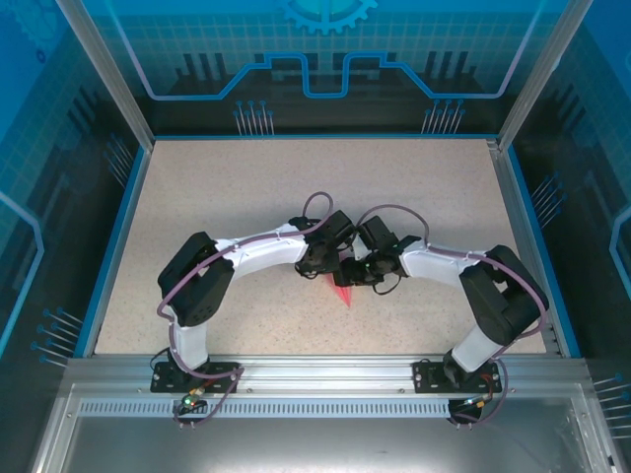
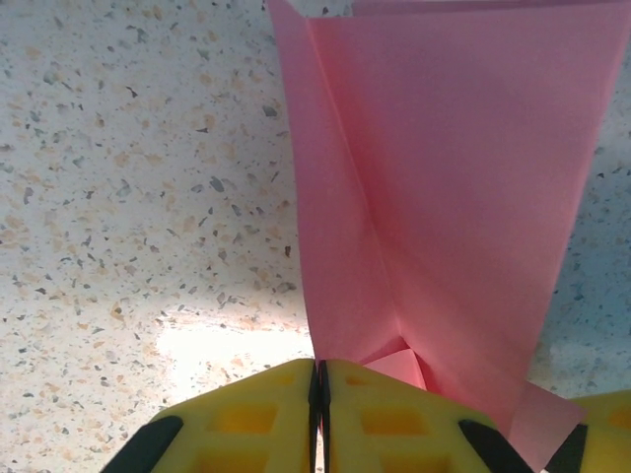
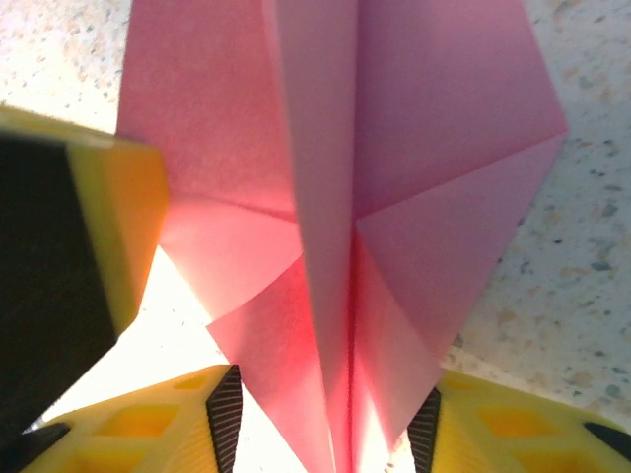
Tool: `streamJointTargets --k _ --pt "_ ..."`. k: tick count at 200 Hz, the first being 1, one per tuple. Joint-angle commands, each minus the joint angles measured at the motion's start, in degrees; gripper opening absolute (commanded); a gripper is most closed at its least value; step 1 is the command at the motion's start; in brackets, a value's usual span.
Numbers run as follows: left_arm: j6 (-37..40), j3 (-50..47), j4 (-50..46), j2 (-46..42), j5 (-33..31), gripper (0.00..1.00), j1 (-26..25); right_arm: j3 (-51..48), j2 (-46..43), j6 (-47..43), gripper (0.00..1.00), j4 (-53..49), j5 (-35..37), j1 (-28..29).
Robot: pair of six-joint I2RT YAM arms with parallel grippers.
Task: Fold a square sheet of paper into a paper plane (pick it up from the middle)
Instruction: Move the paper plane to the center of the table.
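Two end effectors meet over the middle of the speckled surface point(image 1: 246, 187), with the pink paper plane point(image 1: 342, 293) between them, its point toward the surface's near edge. The left end effector point(image 2: 317, 379) is pressed tight, pinching the folded paper. The right end effector point(image 3: 325, 394) stands partly open, its fingers apart on either side of the centre crease.

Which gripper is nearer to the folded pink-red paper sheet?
Left. The left gripper is shut on the folded pink-red paper sheet, touching it; the right gripper stands open around its centre fold.
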Motion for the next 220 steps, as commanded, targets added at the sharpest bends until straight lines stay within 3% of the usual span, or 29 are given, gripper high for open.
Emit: streamJointTargets --k 1,31,64,130,170,194,220 --pt "-0.66 -0.66 0.70 -1.79 0.23 0.12 0.31 -1.22 -0.99 0.38 0.51 4.43 -3.91 0.47" --pt "-0.59 -0.57 0.89 -1.52 0.64 0.12 0.30 -1.55 0.44 0.53 0.47 5.31 -2.66 0.52" --pt "-0.39 -0.57 0.86 -1.52 0.67 0.12 0.30 -0.50 2.13 0.48 0.36 4.43 -0.13 0.72" --pt "-0.39 -0.92 0.98 -1.83 0.67 0.13 0.28 0.52 4.32 0.47 0.29 5.35 0.70 0.95" --pt "-0.35 -1.59 1.98 -3.21 1.20 0.17 0.31 1.50 3.04 -0.01 0.15 2.50 2.57 1.05" --pt "-1.38 -4.14 4.96 -7.06 0.74 0.29 0.27 3.32 0.88 -0.55 0.11 -2.04 5.66 1.14" --pt "-2.46 -7.07 6.94 -12.50 -1.14 0.41 0.30 8.03 -1.28 -1.97 0.11 -10.42 13.95 1.79"
